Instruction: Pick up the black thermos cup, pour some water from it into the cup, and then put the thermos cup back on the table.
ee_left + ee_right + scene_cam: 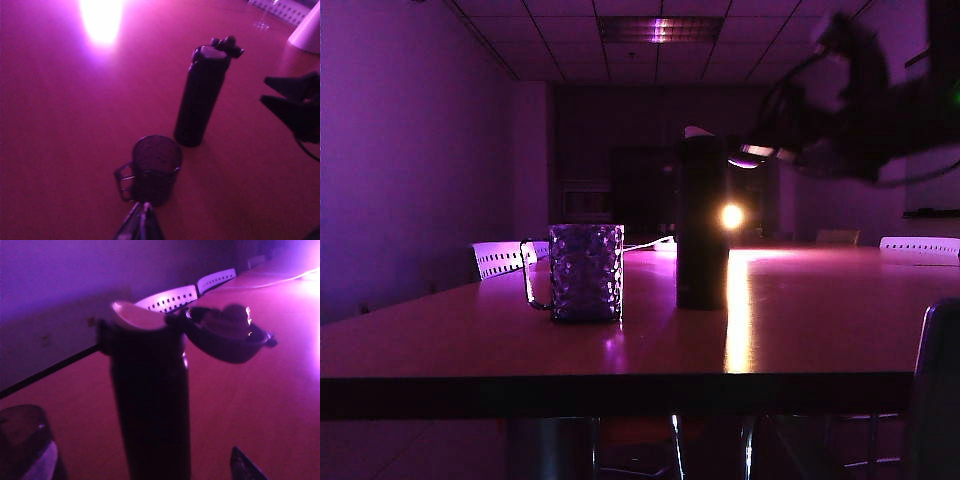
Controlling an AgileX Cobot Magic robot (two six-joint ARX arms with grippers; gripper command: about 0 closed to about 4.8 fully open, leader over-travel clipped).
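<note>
Closest to my exterior camera stands the cup [586,272], a short clear glass mug with a hammered, dimpled skin and a thin loop handle on its left side. Just beside it, to the right and slightly further back, the black thermos cup [703,222] stands upright on the surface [800,330], a tall, slim matte cylinder, apart from the mug. Its flip lid hangs open to one side, and my right wrist camera shows the pale, rounded spout [137,316] next to the dark, dish-shaped lid [227,340]. The wood is smooth and glossy, carrying a long bright streak of reflected lamp light.

My right pincer [292,97] sits near the thermos cup without touching it; from the left wrist camera I see its two dark, pointed fingers spread apart, gripping nothing. In the exterior view that arm is a blurred dark mass, up high on the right. My left pincer [141,222] hovers high above the table; its fingers look pressed together, empty.

White perforated chair backs [505,257] line the far side.
</note>
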